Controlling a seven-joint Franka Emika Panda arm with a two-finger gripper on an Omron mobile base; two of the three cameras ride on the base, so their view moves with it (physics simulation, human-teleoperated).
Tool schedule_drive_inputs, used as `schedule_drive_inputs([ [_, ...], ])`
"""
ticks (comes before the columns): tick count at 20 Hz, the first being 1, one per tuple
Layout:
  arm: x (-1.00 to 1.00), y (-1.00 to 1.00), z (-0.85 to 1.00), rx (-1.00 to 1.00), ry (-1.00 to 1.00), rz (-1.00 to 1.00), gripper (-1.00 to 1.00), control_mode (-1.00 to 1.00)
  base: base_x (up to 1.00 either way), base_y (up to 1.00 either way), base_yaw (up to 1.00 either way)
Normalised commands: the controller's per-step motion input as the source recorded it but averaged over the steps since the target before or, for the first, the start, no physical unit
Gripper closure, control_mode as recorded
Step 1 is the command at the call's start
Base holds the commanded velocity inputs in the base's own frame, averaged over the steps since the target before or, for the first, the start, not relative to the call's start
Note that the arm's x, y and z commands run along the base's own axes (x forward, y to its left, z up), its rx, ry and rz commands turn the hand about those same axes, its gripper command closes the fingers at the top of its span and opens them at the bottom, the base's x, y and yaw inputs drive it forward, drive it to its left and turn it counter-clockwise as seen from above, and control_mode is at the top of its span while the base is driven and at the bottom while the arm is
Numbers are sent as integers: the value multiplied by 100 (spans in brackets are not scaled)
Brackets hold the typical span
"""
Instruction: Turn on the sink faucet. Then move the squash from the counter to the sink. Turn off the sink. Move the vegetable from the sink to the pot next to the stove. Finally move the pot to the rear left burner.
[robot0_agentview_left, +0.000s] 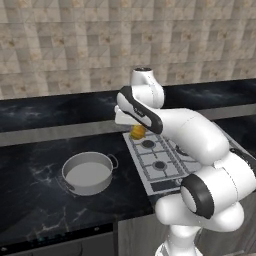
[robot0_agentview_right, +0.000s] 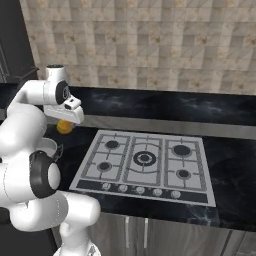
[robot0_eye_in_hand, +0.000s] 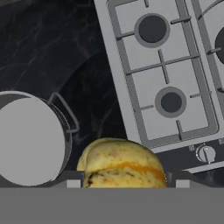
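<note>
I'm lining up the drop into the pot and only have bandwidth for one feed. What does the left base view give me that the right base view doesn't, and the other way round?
Left base view: the whole pot, empty, on the counter left of the stove, with the arm covering much of the stove.

Right base view: the full stove with all five burners and the knob row; the pot is mostly behind the arm.

Both: the yellow squash held up at the end effector, above the counter near the stove's rear left corner, not yet over the pot.
</note>
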Motion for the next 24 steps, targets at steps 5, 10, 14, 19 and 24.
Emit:
schedule_drive_inputs([
  [5,0,37,0,0,0,1,100,-100,0,0,0],
  [10,-1,88,-4,-2,0,4,100,-100,0,0,0],
  [14,-9,88,-23,-3,0,3,100,-100,0,0,0],
  [19,-2,65,-39,-1,-1,1,100,-100,0,0,0],
  [24,8,44,-39,0,-2,0,100,-100,0,0,0],
])
